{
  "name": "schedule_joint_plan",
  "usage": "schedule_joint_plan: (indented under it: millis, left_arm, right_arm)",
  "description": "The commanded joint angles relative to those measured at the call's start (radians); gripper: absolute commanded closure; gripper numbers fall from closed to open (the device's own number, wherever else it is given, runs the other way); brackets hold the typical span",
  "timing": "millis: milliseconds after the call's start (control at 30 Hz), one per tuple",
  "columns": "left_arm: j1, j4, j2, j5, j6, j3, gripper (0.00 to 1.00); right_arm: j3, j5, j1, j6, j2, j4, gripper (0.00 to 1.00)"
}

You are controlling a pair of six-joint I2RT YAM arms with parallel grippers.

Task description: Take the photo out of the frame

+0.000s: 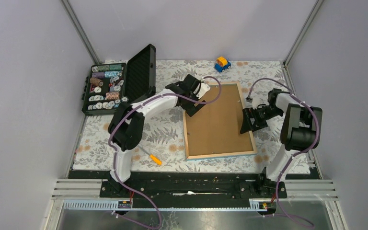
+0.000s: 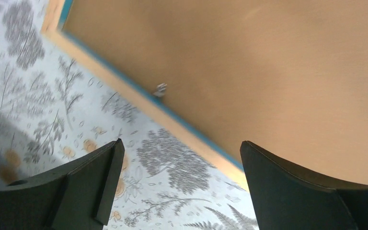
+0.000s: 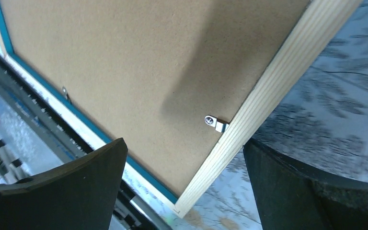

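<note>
The frame [image 1: 219, 120] lies face-down, long axis running away from the bases. The left gripper [image 1: 195, 106] hovers wide-jawed over its left rim; the right gripper [image 1: 247, 121], equally wide and empty, sits at its right rim beside a retaining clip [image 3: 215, 123].

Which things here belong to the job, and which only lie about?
For the job:
- frame, lying face down, brown back up
- small metal clips holding that back

Lying about:
- open case of poker chips
- toy car
- screwdriver
</note>
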Motion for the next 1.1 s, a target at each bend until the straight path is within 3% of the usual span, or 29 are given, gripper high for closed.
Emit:
schedule_joint_plan:
  millis: [0, 167, 567, 767, 1067]
  left_arm:
    - [-0.029, -0.146, -0.156, 0.297, 0.080, 0.136, 0.01]
    - [-0.028, -0.306, -0.283, 0.382, 0.252, 0.068, 0.01]
    - [-0.018, -0.415, -0.706, 0.305, 0.625, -0.597, 0.02]
    - [-0.015, -0.323, -0.829, 0.281, 0.755, -0.813, 0.05]
    - [0.020, -0.174, -0.839, 0.301, 0.993, -1.030, 0.12]
  right_arm:
    - [-0.040, -0.032, 0.051, 0.017, 0.037, -0.110, 0.00]
    - [-0.039, -0.020, 0.093, 0.014, 0.032, -0.131, 0.00]
    - [0.037, 0.052, 0.152, 0.061, -0.025, -0.148, 0.00]
    - [0.083, -0.004, 0.152, 0.078, -0.145, -0.136, 0.00]
    - [0.073, -0.184, 0.152, 0.188, -0.302, -0.029, 0.00]
